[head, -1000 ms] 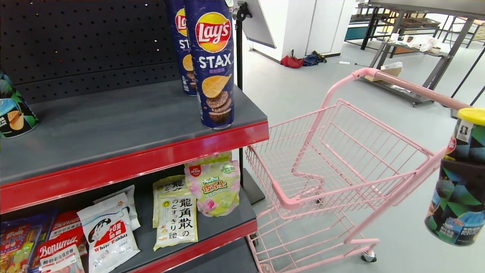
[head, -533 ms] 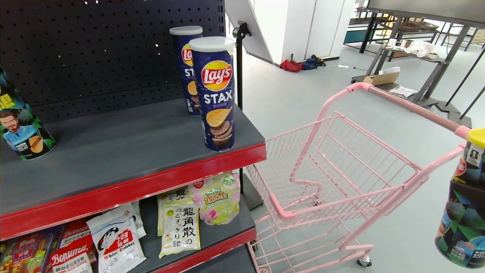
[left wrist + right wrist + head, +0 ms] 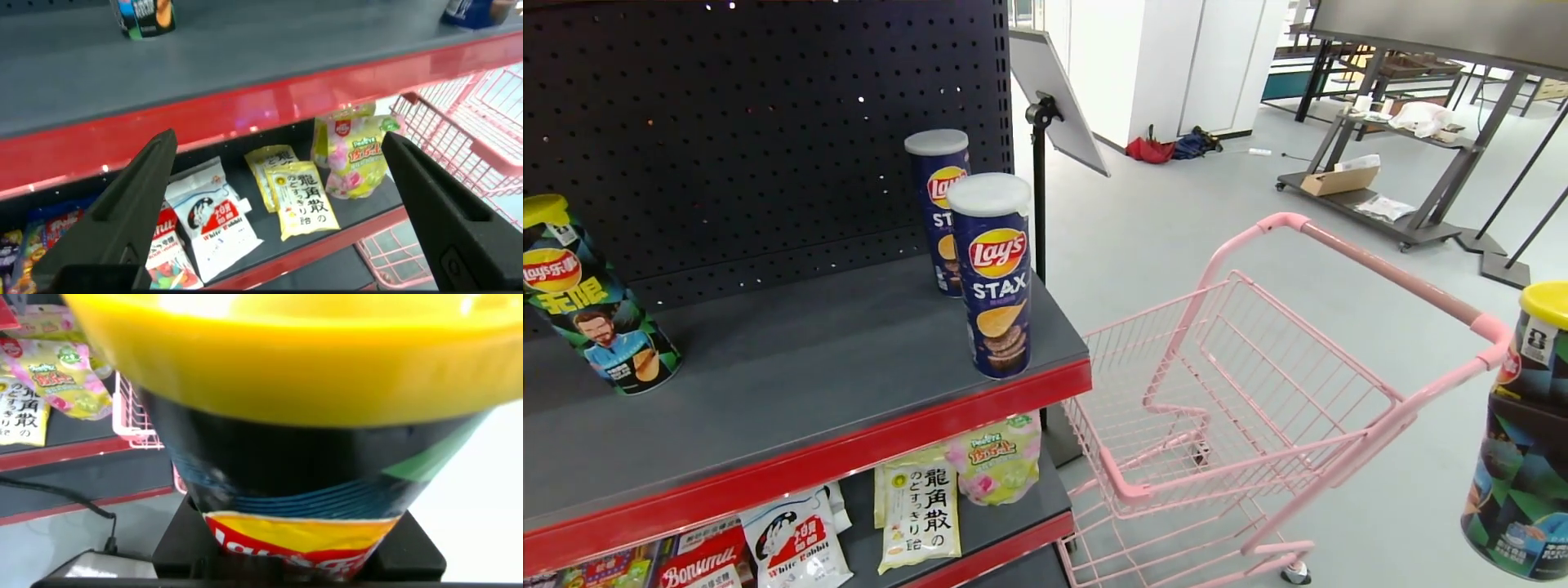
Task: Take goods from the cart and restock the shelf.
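Right pincer (image 3: 298, 543) is clenched on one tall cylindrical crisp can with a yellow lid and a black-and-green patterned wall (image 3: 1521, 441). The can stands upright, long axis vertical, lid pointing up. It hangs over the grey floor just beside the right end of the cart handle, well apart from the shelf. Left pincer (image 3: 278, 224) is released, its two dark fingers (image 3: 122, 216) spread wide with nothing between them, facing the shelf front.

One dark grey shelf unit with red front edges and a black pegboard back (image 3: 792, 359) carries the goods on two boards. One pink wire shopping cart (image 3: 1380, 278) stands just beside its right end.

On the upper board stand three cans, all upright with lids up: two tall dark blue cans with white lids (image 3: 996, 278) near the right end, one behind the other, and one yellow-lidded black-and-green can (image 3: 600, 306) well apart at the left.

On the lower board lie at least five flat snack packets (image 3: 919, 506).
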`<state>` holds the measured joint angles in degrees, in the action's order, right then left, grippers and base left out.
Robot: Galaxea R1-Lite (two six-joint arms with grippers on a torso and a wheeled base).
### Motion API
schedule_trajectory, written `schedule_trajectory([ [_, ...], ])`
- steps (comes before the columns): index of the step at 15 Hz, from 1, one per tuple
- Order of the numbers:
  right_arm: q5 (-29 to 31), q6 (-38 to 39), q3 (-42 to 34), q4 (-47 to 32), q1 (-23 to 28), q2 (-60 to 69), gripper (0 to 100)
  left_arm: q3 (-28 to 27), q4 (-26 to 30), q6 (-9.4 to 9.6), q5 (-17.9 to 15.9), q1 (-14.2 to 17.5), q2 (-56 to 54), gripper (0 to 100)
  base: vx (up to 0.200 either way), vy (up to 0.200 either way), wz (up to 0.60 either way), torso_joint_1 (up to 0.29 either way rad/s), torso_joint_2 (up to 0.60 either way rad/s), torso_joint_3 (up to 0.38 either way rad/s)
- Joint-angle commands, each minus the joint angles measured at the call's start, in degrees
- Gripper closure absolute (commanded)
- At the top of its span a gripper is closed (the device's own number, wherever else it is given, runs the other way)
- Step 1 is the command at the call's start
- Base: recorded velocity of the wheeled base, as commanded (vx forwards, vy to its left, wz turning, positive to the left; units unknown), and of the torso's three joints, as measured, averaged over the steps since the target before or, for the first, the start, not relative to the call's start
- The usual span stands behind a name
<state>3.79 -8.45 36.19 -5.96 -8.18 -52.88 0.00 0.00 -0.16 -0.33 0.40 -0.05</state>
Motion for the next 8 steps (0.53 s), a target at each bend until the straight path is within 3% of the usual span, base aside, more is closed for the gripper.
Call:
schedule_trajectory([
  [1, -0.1, -0.1, -0.2, 0.0, -0.1, -0.1, 100, 0.0, 0.0, -0.02, 0.0, 0.0, 0.0, 0, 0.000, 0.000, 0.00, 0.178, -0.43, -0.261],
  [8, -0.1, -0.8, -0.7, -0.1, -1.4, 0.4, 100, 0.0, 0.1, -0.02, 0.0, -0.1, 0.0, 0, 0.000, 0.000, 0.00, 0.159, -0.38, -0.221],
])
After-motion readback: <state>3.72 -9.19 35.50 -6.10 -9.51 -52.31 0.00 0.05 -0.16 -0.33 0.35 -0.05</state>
